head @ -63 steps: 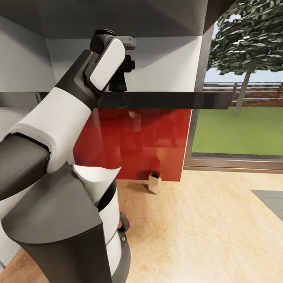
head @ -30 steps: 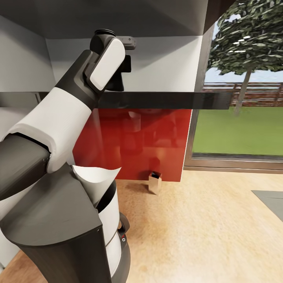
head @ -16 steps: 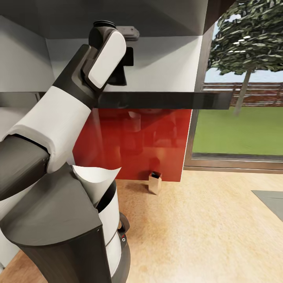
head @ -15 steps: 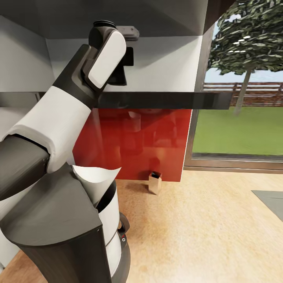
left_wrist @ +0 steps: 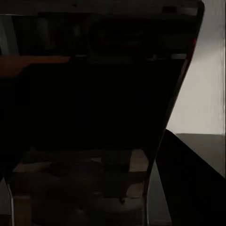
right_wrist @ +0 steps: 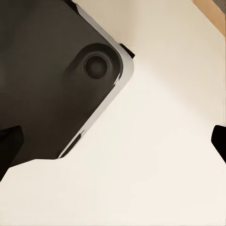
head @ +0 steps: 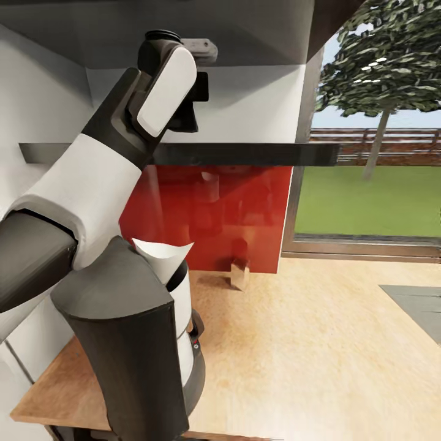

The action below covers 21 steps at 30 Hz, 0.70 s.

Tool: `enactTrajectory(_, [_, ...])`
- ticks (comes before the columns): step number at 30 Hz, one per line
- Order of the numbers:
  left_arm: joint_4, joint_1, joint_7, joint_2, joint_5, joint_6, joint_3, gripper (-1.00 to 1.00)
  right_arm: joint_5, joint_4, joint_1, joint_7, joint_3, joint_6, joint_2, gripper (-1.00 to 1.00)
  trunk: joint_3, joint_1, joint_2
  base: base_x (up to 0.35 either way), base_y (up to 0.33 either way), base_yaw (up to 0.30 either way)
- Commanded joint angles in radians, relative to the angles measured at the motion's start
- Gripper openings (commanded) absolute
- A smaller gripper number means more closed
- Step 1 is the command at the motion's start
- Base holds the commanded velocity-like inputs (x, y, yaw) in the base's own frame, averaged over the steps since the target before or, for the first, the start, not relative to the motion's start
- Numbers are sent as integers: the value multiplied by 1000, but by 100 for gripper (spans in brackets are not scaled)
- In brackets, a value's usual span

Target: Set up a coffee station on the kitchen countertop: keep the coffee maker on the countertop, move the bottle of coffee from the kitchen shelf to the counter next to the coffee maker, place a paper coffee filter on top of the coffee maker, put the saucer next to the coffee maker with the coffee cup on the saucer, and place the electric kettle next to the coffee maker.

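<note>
**Change since earlier frames.** The whole head view has shifted, so we put this down to the camera and not to the things. The left end of the kitchen shelf and the front edge of the countertop now show. Two seconds ago the dark part under the left wrist reached down to the shelf top. It now hangs apart from the shelf, much as half a second ago.

**Left gripper**. Raised just above the shelf, with its fingers hidden behind the wrist. The left wrist view shows a dark glossy body close to the lens. We cannot tell whether this is the bottle of coffee, nor whether the fingers are clenched or released.

**Right gripper**. Spread wide, with nothing between the fingertips.

**Coffee maker**. Stands on the countertop well below the left gripper, with the paper coffee filter sitting upright in its top.

**Surface.** Light wood grain. A small tan box stands below the left gripper at the foot of the red backsplash. A grey sink lies far to the gripper's right.

**Room.** A white wall is behind the left gripper. To its right, a window looks onto a lawn and a tree.
</note>
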Motion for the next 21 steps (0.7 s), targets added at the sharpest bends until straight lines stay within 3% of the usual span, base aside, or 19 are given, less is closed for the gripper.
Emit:
enactTrajectory(1, [-1,-1,8,0,7,2,-2,-100,-8,3,-1,5,4,-6,0,100,-2,0,-1,-330,0,0])
enactTrajectory(21, [0,-1,8,0,7,2,0,-100,-14,2,-1,5,2,-5,0,100,-2,0,-1,-333,0,0])
